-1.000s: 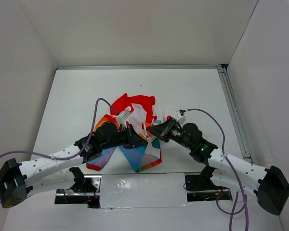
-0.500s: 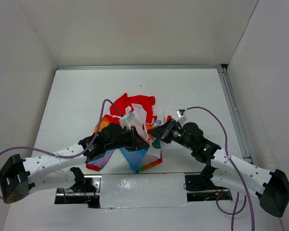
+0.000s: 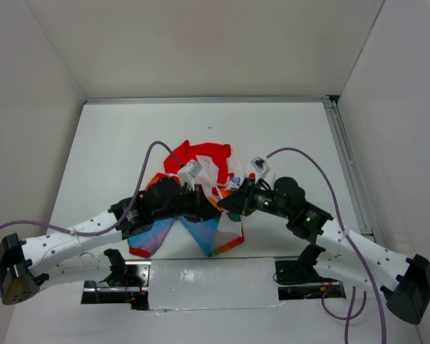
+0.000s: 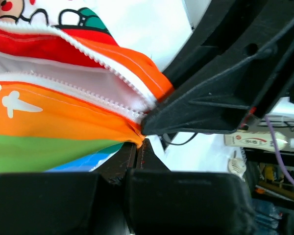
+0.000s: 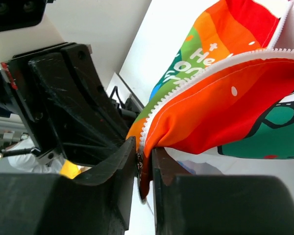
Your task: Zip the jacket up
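In the left wrist view, the left gripper (image 4: 136, 154) is seen clenched on the lower corner of the jacket (image 4: 63, 112). There two rows of zipper teeth (image 4: 88, 51) run together at the orange hem. In the right wrist view, the right gripper (image 5: 144, 169) is set around the facing zipper edge, its jaws narrowly parted with fabric between them. Whether that edge is pinched or let go cannot be told.

The step in hand is judged to be the mating of the two zipper ends. To do it well, the hem should be held taut by the left grip, the tooth rows brought parallel, and the free end fed straight in. The meeting point itself is hidden by the fingers, so alignment should be checked before anything is pulled.

Little room is left between the two grippers, which nearly touch at the lower centre of the overhead frame. Further up, the jacket is bunched at the middle of the table (image 3: 115, 143), red collar uppermost. Open table surface is seen to left, right and beyond, bounded by a rail (image 3: 346, 165) along the right edge and by the walls (image 3: 201, 50).
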Tool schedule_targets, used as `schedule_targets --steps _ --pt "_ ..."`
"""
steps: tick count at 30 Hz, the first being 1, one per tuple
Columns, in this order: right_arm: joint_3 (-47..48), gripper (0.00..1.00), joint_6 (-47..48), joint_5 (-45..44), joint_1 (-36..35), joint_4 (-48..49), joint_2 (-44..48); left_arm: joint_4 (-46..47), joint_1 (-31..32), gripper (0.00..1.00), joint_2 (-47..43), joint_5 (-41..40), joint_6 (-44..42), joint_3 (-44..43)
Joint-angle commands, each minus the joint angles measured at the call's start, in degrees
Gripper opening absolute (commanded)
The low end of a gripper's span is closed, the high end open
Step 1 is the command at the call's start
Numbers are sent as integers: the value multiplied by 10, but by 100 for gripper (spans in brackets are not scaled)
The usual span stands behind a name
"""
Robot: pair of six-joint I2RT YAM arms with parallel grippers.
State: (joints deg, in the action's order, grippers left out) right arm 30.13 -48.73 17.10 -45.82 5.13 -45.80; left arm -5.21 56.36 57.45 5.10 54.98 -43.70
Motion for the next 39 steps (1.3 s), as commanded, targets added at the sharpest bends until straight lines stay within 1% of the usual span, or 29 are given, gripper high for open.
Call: schedule_targets --steps 1,3,5,6,8,9,12,13,16,17,18,20,23,27,29,31,34,35,39 --pt "11 22 26 28 -1 9 12 3 3 0 10 10 -28 -24" --pt "0 21 12 21 -1 21 24 6 3 0 13 15 -38 -24" --pt "-13 25 3 12 -1 39 37 4 3 0 16 18 -44 -26" --pt "-15 32 0 8 -1 40 40 -2 3 0 16 18 -48 -30" --pt "-13 41 1 -4 0 32 46 -3 3 0 19 24 -57 -31" --pt "-12 44 0 -8 -1 25 48 -3 3 0 19 24 -57 -31" --pt "-16 44 -10 -24 -1 21 57 -4 2 0 15 26 -60 -30" --pt "-17 43 -11 -29 -1 18 62 -3 3 0 15 26 -61 -29" --pt "-24 18 -22 -44 -1 20 70 -2 3 0 13 27 -62 -25" --pt "-23 7 -25 -44 -1 19 69 -1 3 0 13 28 -62 -24" --pt "-20 1 -24 -43 -1 21 63 4 2 0 13 33 -62 -24" --pt "-20 0 -28 -38 -1 24 54 11 3 0 13 45 -63 -24" --pt "-31 0 -49 -37 -1 67 42 24 3 0 17 61 -66 -24" --pt "-74 0 -98 -106 -1 140 50 47 5 0 19 108 -64 -11" --pt "-89 0 -124 -119 -1 193 61 47 6 0 20 108 -55 -3" --pt "-99 0 -148 -136 -1 211 68 47 7 0 25 103 -46 3" --pt "-110 0 -173 -147 -1 237 84 47 6 0 35 118 -36 16" --pt "-115 0 -178 -147 -1 251 91 63 8 0 38 121 -33 20" --pt "-113 0 -211 -154 -1 241 113 66 10 0 63 129 -14 27"
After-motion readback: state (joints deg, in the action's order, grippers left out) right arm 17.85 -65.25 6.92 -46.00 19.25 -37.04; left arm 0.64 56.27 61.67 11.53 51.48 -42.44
